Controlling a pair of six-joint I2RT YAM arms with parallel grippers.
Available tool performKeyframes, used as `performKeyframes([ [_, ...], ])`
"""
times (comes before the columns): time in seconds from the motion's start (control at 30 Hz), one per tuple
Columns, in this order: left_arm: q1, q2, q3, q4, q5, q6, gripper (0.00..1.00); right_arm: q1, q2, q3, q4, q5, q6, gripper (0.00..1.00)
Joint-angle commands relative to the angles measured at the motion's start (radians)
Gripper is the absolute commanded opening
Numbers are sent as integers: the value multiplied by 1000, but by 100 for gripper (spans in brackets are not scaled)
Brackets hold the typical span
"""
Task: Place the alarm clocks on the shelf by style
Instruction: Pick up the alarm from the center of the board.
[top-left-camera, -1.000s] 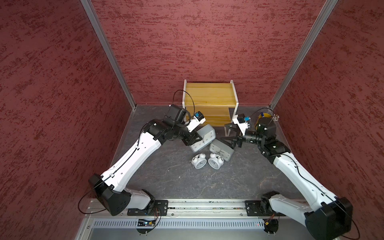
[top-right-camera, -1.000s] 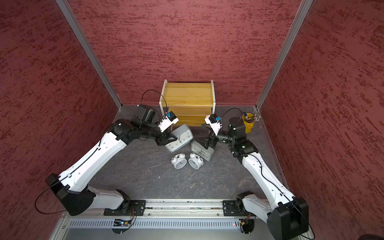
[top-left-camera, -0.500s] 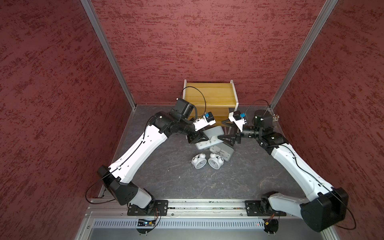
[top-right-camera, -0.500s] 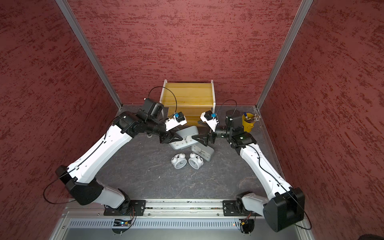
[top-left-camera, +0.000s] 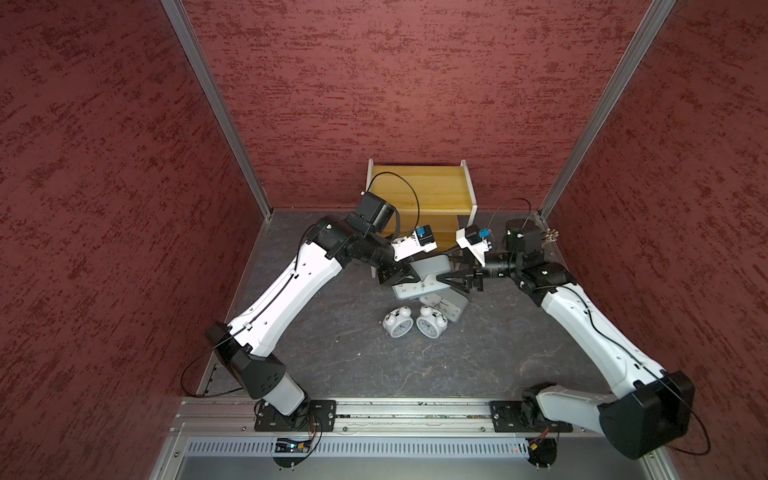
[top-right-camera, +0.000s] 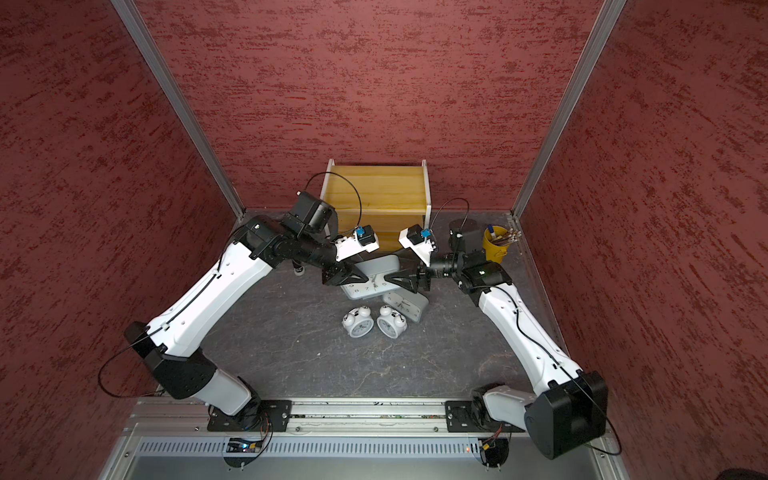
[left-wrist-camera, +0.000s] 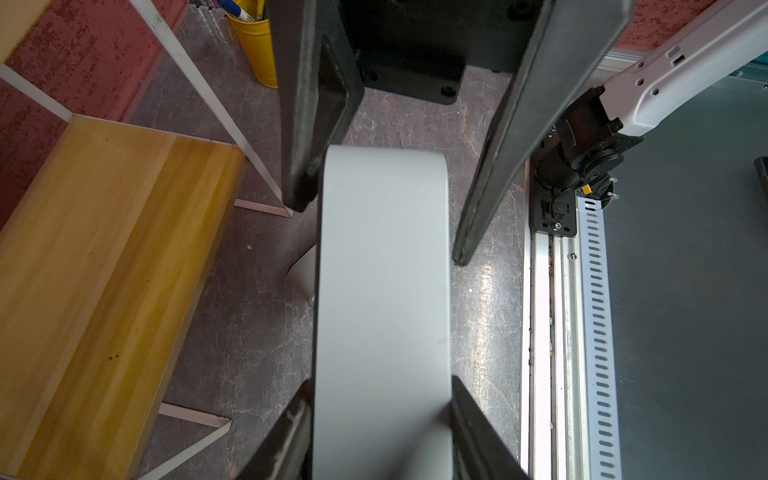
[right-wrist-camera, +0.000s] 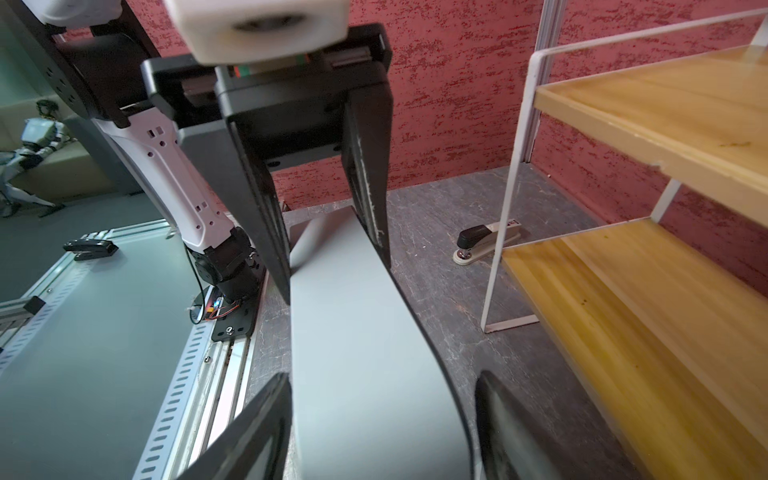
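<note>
One small yellow metal cup (top-right-camera: 496, 251) stands at the back right of the dark grey, stone-patterned table (top-left-camera: 332, 353), near the right side of the two-tier shelf of yellowish wooden boards in a thin white frame (top-left-camera: 436, 187); pens (top-right-camera: 505, 237) stick up out of it. In front of the shelf the left pincer (top-right-camera: 357, 276) pinches a larger grey rounded-rectangular alarm clock (top-left-camera: 432, 266) by one end, with a black finger on its front and one on its back, and holds it off the table. The right pincer (top-right-camera: 392, 279) straddles the opposite end with its jaws spread wider than the clock's body. One finger (right-wrist-camera: 249, 424) sits close against the clock, while a strip of table shows between the clock and the other finger (right-wrist-camera: 511, 436). In both top views the held clock's white face with black numerals is turned toward the robot's base rail. The second grey rounded-rectangular clock (top-left-camera: 455, 309) lies on the table just in front, partly covered in the top views by the held one. Two small round white twin-bell clocks, the left one (top-left-camera: 397, 326) and the right one (top-left-camera: 430, 324), sit just beside each other on the table in front of that, faces showing.
</note>
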Motion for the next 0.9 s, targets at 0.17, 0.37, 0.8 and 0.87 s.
performKeyframes([
  [0.17,-1,15,60,24,28,9,4,11,2,30,-35,-28,3,51],
  [0.37,19,24,71,74,23,-65,19,12,-15,26,-2,-18,34,30],
  [0.8,227,-108,-169,388,273,-308,80,9,-91,7,205,107,193,0],
  [0.87,255,-178,-283,505,295,-347,87,11,-85,28,204,97,207,0],
])
